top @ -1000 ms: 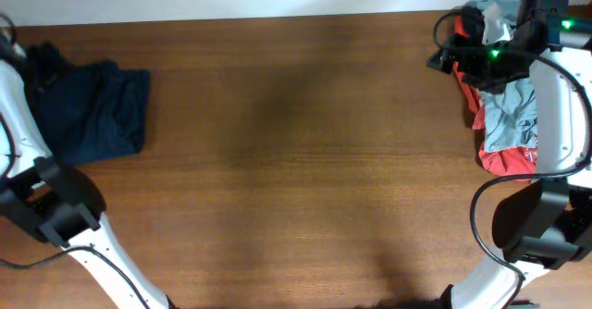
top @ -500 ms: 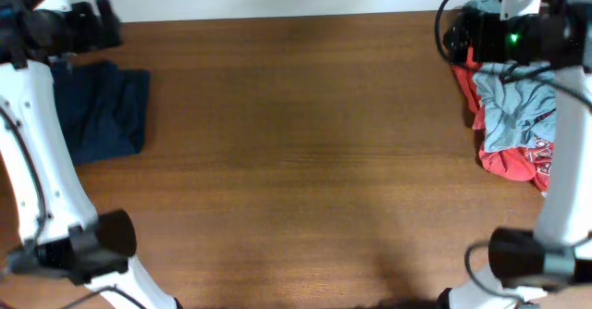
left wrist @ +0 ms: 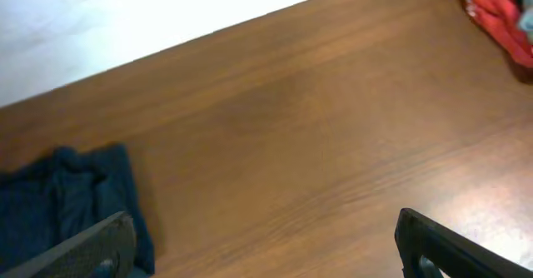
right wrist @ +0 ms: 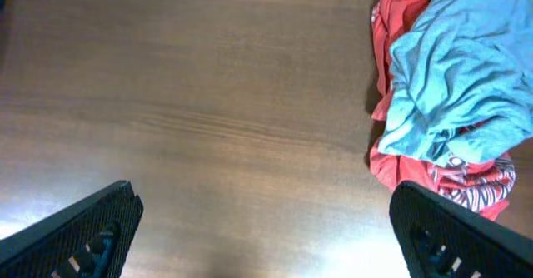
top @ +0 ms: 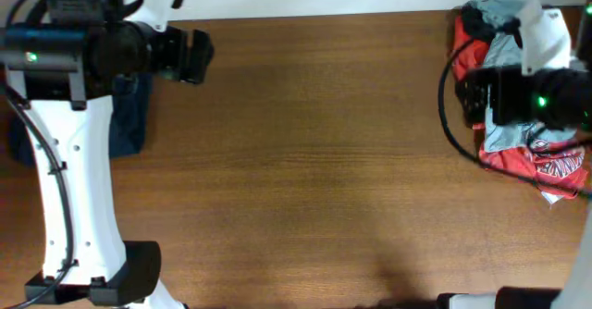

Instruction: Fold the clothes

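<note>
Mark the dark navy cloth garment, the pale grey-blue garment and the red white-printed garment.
dark navy cloth garment (left wrist: 58, 207): left wrist view, its rumpled middle.
pale grey-blue garment (right wrist: 458, 70): right wrist view, its creased middle.
red white-printed garment (right wrist: 462, 185): right wrist view, its printed lower edge.

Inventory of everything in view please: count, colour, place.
table: 1, brown wood, fills the overhead view
navy garment: 1, dark navy, far-left corner of the table
grey-blue garment: 1, pale grey-blue, right edge of the table, on top of the red garment
red garment: 1, red with white print, right edge, lowest there
left end effector: 1, black, open, empty, above the table by the navy garment
right end effector: 1, black, open, empty, above the table beside the red garment
</note>
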{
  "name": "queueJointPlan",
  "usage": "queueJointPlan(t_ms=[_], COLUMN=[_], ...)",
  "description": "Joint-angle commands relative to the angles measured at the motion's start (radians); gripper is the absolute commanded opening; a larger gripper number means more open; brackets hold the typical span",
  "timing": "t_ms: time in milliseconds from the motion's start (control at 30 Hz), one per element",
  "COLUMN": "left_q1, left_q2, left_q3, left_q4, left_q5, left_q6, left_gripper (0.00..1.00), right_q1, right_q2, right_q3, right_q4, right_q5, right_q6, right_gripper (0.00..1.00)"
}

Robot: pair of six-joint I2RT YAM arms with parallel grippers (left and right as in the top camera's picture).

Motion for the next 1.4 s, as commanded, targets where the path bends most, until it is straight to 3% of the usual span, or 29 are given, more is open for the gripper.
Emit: queueJointPlan(t_ms=[0,1000,1100,1367], left_q1=[-0.017,-0.019,-0.019,-0.019], left_q2=[-0.005,-0.005,-0.005,-0.005], left_q3=[0.004,0.004,0.004,0.004], left_q4=[-0.001,-0.001,-0.001,-0.001], left_q5=[0.008,0.008,0.008,0.008], left_q6=[0.036,0.036,0.036,0.036], left_gripper=[0.99,0.99,0.99,0.99], right_q1=[0.005,0.006,0.021,0.058], right_q2=[-0.056,-0.112,-0.229,-0.686], right_q3=[0.011,-0.036,-0.2,-1.003], right_q4=[-0.02,0.021,0.184,0.823], right_q5=[0.011,-0.031,-0.033,-0.078], right_q6=[-0.01,0.005,-0.011,-0.037], right_gripper=[0.99,0.99,0.99,0.99])
